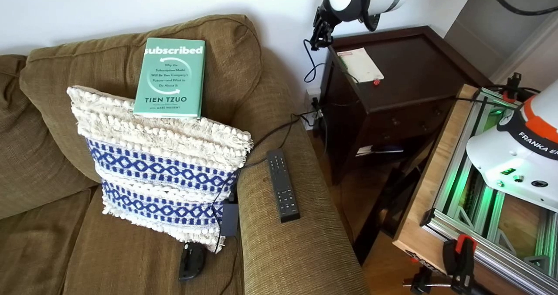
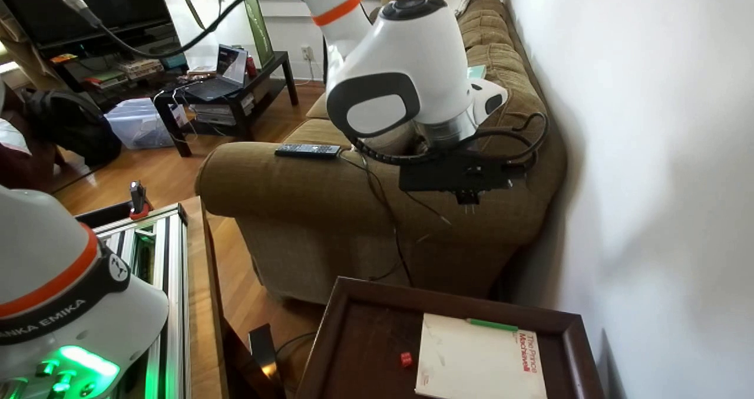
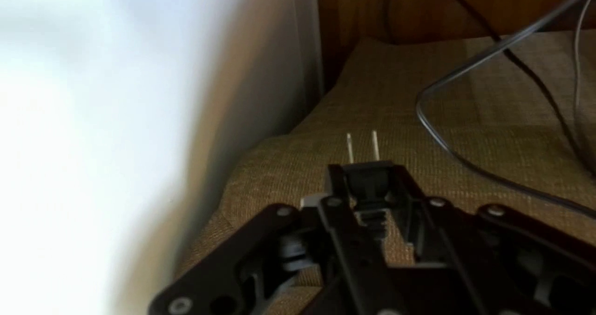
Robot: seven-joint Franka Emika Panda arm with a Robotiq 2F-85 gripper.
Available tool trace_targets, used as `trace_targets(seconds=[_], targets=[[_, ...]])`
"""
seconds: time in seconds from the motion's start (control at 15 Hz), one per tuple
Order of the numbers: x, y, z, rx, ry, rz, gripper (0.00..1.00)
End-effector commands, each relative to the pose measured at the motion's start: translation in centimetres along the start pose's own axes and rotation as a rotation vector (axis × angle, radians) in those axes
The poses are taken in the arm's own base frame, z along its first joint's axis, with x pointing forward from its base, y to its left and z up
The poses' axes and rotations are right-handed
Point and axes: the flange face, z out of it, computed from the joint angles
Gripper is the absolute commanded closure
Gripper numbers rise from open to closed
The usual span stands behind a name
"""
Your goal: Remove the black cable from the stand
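Gripper: in free air, pinching a plug between the fingertips, its two prongs pointing outward. Cable: looped beside the fingers; in an exterior view a loop hangs just below them, out past the edge of the stand. Its join to the plug cannot be made out, nor whether it touches the stand.

Count: one stand, lower than the gripper, bearing one book, one green stick, one red die; one remote on the sofa arm; two further runs of cord near the fingers.

Edges: raised rim around the stand; wall near the gripper on one side. Open room: the gap between stand and sofa arm.
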Motion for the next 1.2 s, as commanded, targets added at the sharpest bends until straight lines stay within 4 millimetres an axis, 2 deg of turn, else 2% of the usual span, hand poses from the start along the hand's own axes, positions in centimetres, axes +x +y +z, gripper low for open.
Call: trace_targets(seconds=[0.0,0.13,0.2,0.4,0.6,0.67,0.93,1.13], targets=[[-0.7,2.0,4.2,-0.039,-0.009,-0.021,0.93],[-1.6,2.9,5.9,-0.024,-0.028,-0.011,0.93],[-0.9,1.7,4.0,-0.022,-0.018,-0.001,0.72],[-1.6,2.6,5.6,-0.022,-0.031,0.008,0.72],[-1.5,2.7,5.7,-0.023,-0.029,0.006,0.72],[-1.8,2.9,6.8,-0.062,-0.032,-0.010,0.93],[-1.9,3.2,9.6,-0.172,-0.025,-0.074,0.93],[-3.1,3.9,11.6,-0.205,-0.079,-0.089,0.93]])
